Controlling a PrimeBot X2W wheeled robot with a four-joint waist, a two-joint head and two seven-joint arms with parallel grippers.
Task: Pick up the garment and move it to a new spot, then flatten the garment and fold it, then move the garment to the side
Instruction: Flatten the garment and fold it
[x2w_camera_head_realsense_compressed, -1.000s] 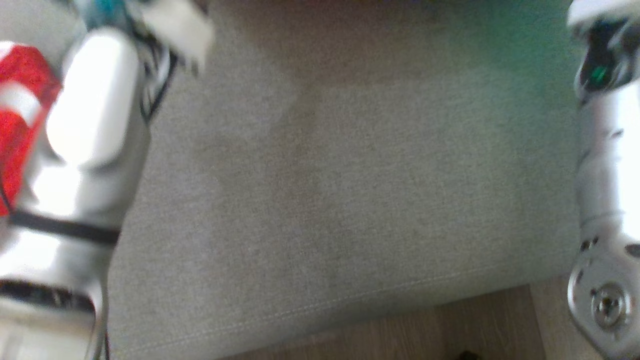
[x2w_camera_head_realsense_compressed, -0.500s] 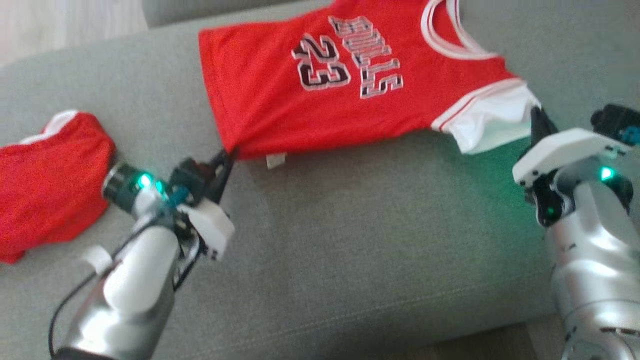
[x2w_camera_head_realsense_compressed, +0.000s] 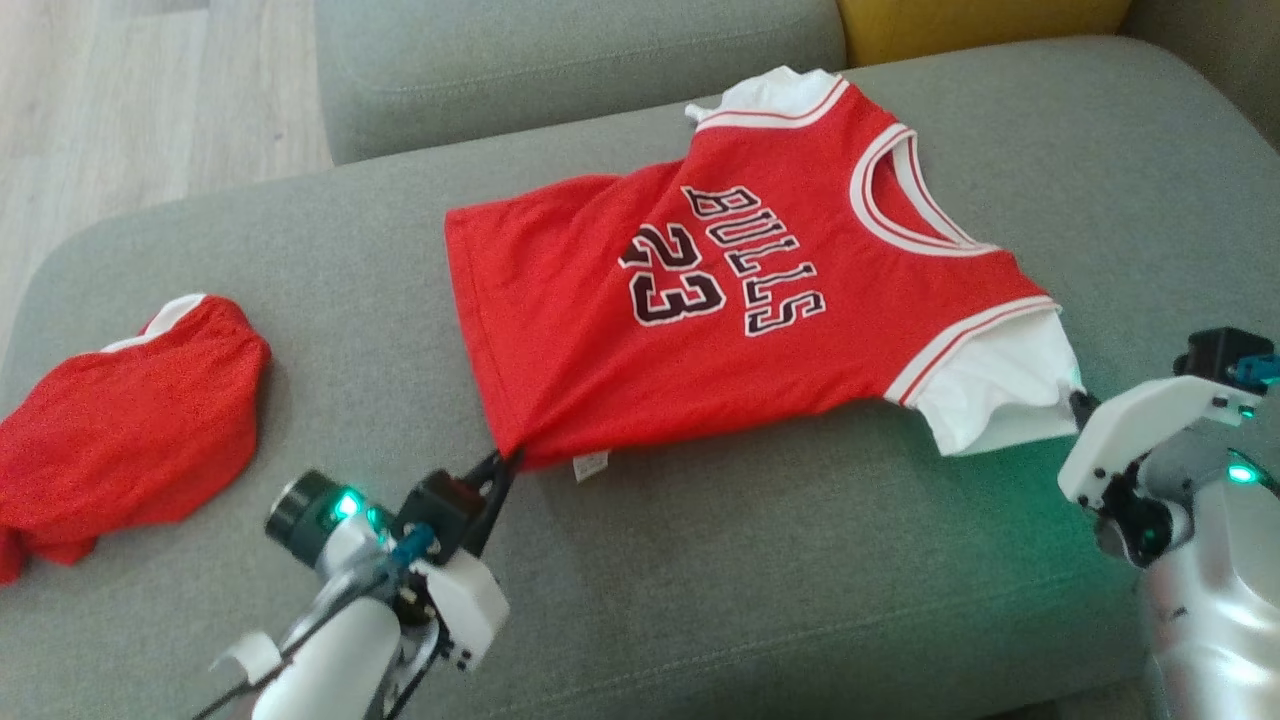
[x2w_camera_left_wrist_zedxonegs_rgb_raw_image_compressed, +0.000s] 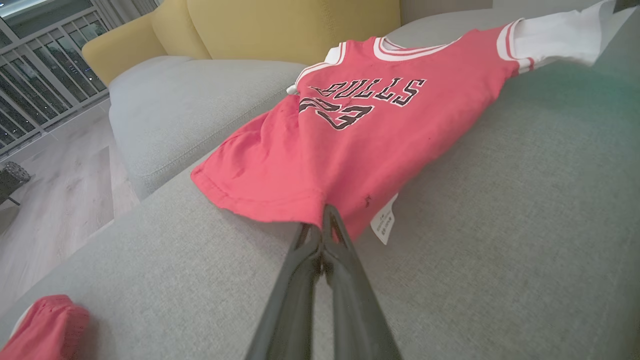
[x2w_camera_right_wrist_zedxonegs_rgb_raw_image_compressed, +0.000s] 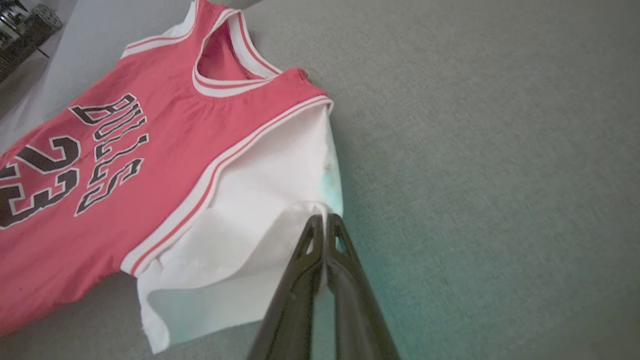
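Well, two red garments lie on the grey sofa (x2w_camera_head_realsense_compressed: 800, 580): the Bulls jersey (x2w_camera_head_realsense_compressed: 720, 300), spread front-up in the middle, and a crumpled red piece (x2w_camera_head_realsense_compressed: 130, 430) well apart at the left, cut off by the edge, so I cannot tell what it is. Two grippers hold the jersey. The left gripper (x2w_camera_head_realsense_compressed: 505, 462) is clamped on the near hem corner, beside a small white label (x2w_camera_head_realsense_compressed: 590, 466). The right gripper (x2w_camera_head_realsense_compressed: 1078, 402) pinches the near white sleeve (x2w_camera_head_realsense_compressed: 1000, 390). The far sleeve (x2w_camera_head_realsense_compressed: 770, 92) is in view. The jersey's long axis runs left to right, hem left, collar right.

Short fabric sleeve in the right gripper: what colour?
The sleeve is plain white; right wrist view shows it best.
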